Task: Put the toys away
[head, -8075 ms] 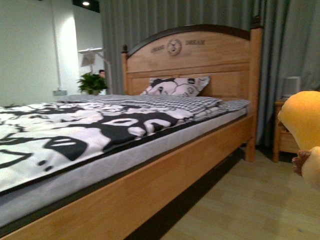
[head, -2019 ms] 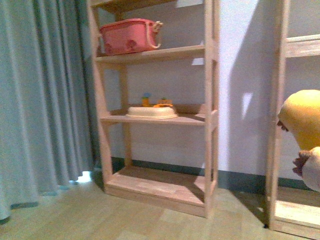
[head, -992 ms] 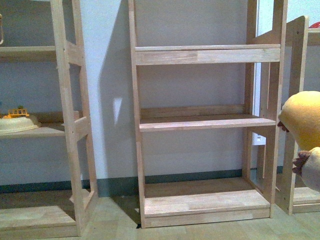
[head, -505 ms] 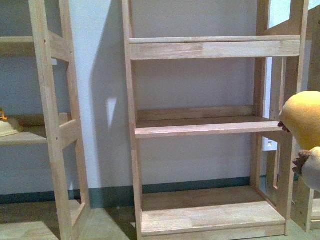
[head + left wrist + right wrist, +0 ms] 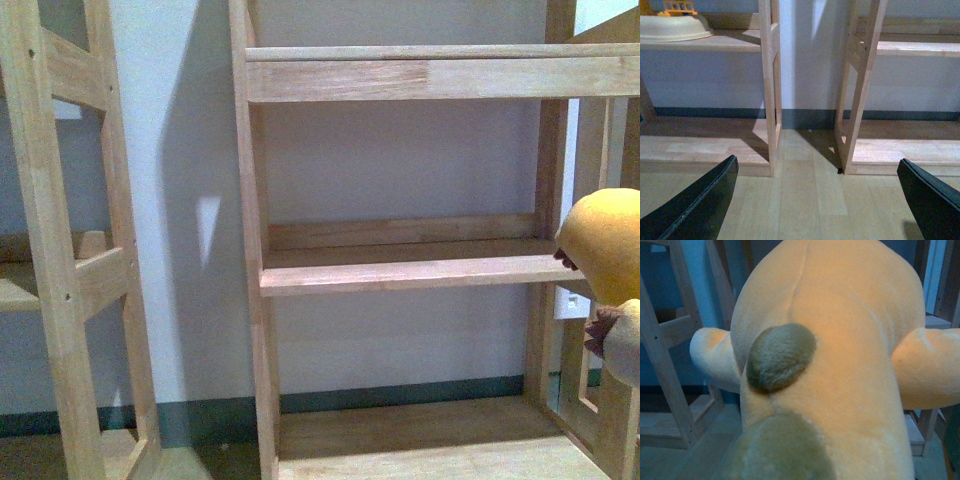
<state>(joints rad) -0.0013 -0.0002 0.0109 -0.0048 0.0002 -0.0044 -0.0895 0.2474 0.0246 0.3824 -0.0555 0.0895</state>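
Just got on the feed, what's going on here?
The robot faces a wooden shelf unit, with the orange-yellow plush toy held up on its right side. The plush fills the right wrist view, hiding those jaws. The left gripper hangs open and empty, low by the floor. The toy is not yet shelved.

Wooden shelves (image 5: 400, 272) against pale wall (image 5: 400, 160)

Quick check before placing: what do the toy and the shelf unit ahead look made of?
The toy looks like soft plush fabric: short fuzzy pile, a stitched seam, a brownish fuzzy patch. The shelf unit looks like pale wood with a matte finish: visible grain and joined strips, though veneer can't be ruled out.
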